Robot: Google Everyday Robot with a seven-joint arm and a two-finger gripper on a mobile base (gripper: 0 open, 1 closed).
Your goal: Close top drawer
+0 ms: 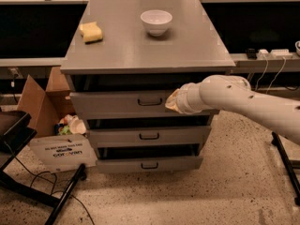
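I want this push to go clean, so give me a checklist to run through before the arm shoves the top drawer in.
1. Top drawer needs closing: ok, its front stands out from the cabinet.
2. Gripper placed at the drawer front, right of the handle: ok.
3. Firm contact with the front: cannot tell.
4. Nothing inside blocking travel: cannot tell, the inside is dark.
5. Bowl and sponge set back from the top's front edge: ok.
6. Cardboard box beside the cabinet, out of the drawer's path: ok.
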